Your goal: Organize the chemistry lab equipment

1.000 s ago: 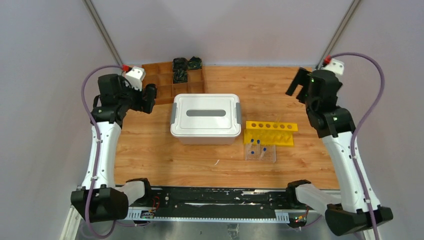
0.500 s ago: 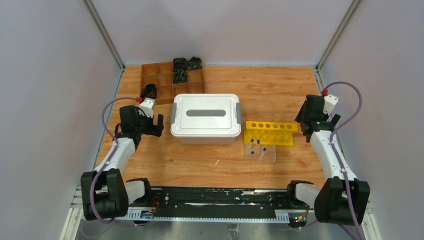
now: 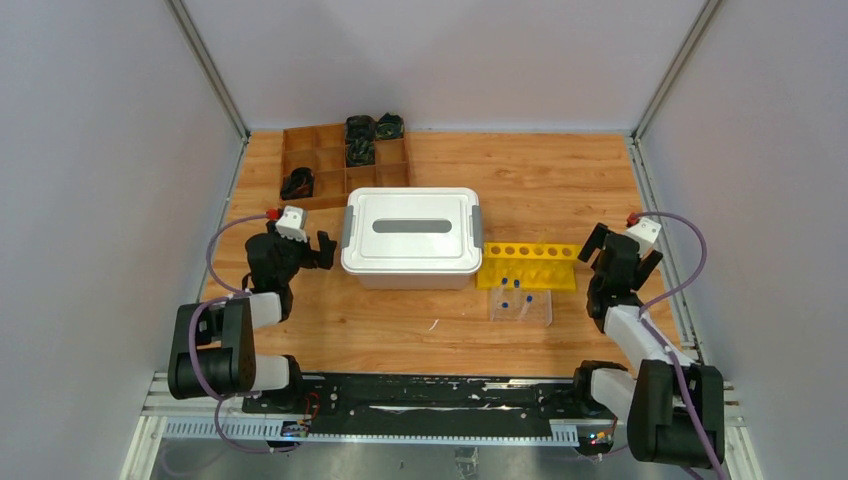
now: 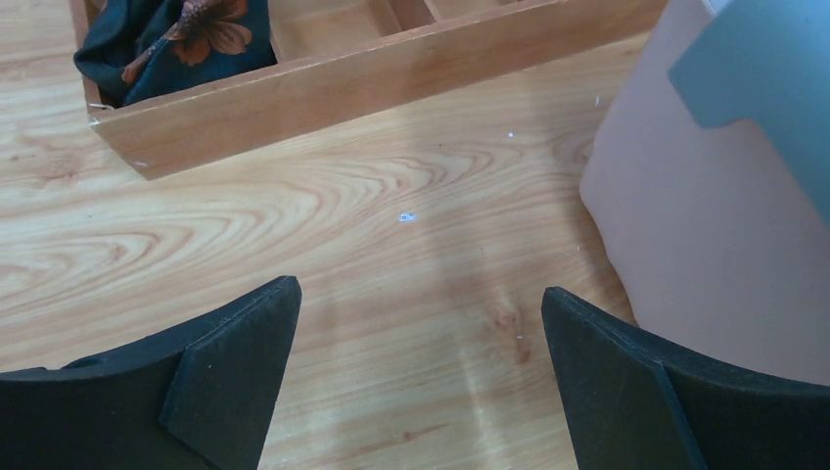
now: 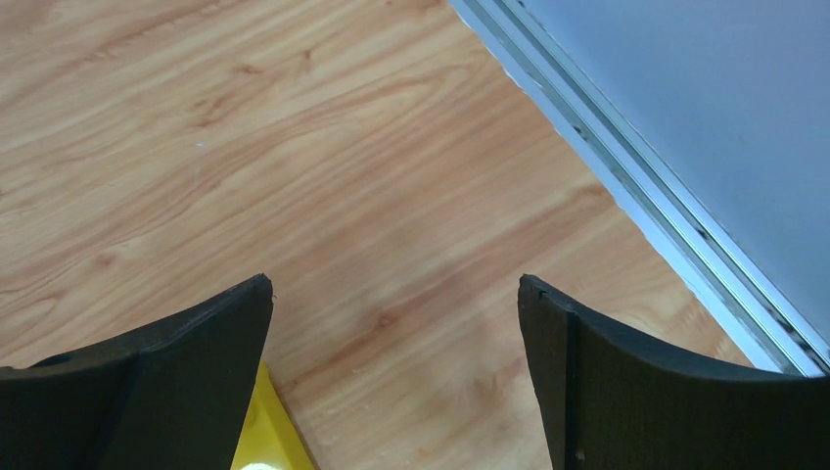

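Note:
The yellow holed tube rack (image 3: 528, 266) stands right of the bin, and one corner of it (image 5: 262, 433) shows by my right gripper's left finger. In front of the rack lies the clear rectangular tray (image 3: 521, 305) with blue-capped clear tubes (image 3: 506, 292) in it. A small white wire piece (image 3: 433, 325) lies on the wood. My left gripper (image 3: 298, 248) (image 4: 416, 291) hangs low and open over bare wood, left of the bin. My right gripper (image 3: 622, 252) (image 5: 391, 281) is open and empty beside the rack's right end. No beaker, funnel or rod shows.
The large bin with a white lid (image 3: 411, 235) (image 4: 705, 255) stands mid-table, close to my left gripper's right finger. A brown compartment box (image 3: 345, 160) (image 4: 323, 93) with dark items sits at the back left. A metal rail (image 5: 646, 186) runs along the right edge.
Both arms have come down from high up and folded back toward their bases, with the grippers now low by the table. The yellow rack sits slightly farther left.

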You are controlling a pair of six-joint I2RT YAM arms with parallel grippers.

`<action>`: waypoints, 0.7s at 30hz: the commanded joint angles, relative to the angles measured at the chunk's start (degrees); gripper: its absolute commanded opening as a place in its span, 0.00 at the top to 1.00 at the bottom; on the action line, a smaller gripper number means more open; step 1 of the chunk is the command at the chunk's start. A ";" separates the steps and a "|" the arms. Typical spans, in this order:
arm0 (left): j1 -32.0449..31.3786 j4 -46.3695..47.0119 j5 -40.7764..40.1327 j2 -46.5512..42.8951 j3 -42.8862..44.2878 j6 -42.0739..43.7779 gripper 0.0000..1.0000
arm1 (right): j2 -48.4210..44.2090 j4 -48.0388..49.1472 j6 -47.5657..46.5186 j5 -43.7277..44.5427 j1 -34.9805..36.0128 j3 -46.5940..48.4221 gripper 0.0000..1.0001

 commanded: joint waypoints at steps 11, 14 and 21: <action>-4.12 26.68 -11.38 2.54 -8.68 -0.93 0.00 | 14.40 41.15 -14.13 -8.71 7.50 -11.95 0.00; -5.14 22.01 -12.11 2.00 -6.97 -0.20 0.00 | 23.05 57.09 -17.15 -12.06 7.67 -14.72 0.00; -5.28 23.56 -12.27 2.66 -7.21 -0.56 0.00 | 20.91 40.98 -14.25 -7.41 7.31 -8.60 0.00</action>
